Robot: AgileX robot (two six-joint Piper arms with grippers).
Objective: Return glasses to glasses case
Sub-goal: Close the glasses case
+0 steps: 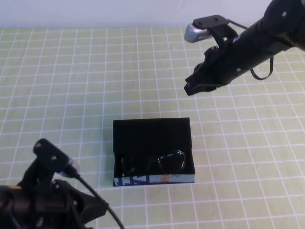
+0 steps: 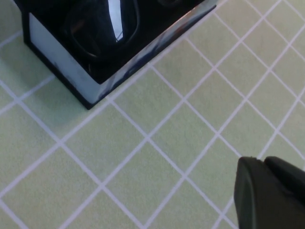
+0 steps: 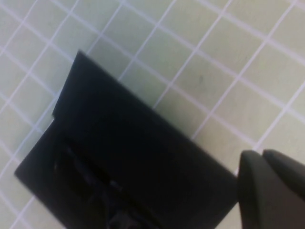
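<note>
The black glasses case (image 1: pixel 152 132) stands open at the table's middle, its printed white, blue and orange long side (image 1: pixel 155 180) facing me. The black-framed glasses (image 1: pixel 153 162) lie inside it, along the front wall. In the left wrist view one shiny lens (image 2: pixel 112 21) shows inside the case (image 2: pixel 66 62). My left gripper (image 1: pixel 95 210) is shut and empty at the front left, apart from the case; it shows in its wrist view (image 2: pixel 264 164). My right gripper (image 1: pixel 190 88) is shut and empty, raised above and behind the case's right end; its wrist view (image 3: pixel 262 157) shows the case (image 3: pixel 143 157) below.
The table is covered by a green cloth with a white grid (image 1: pixel 71 81). A grey camera (image 1: pixel 194 32) sits on the right arm's wrist. A black cable (image 1: pixel 102 202) runs from the left arm at the front edge.
</note>
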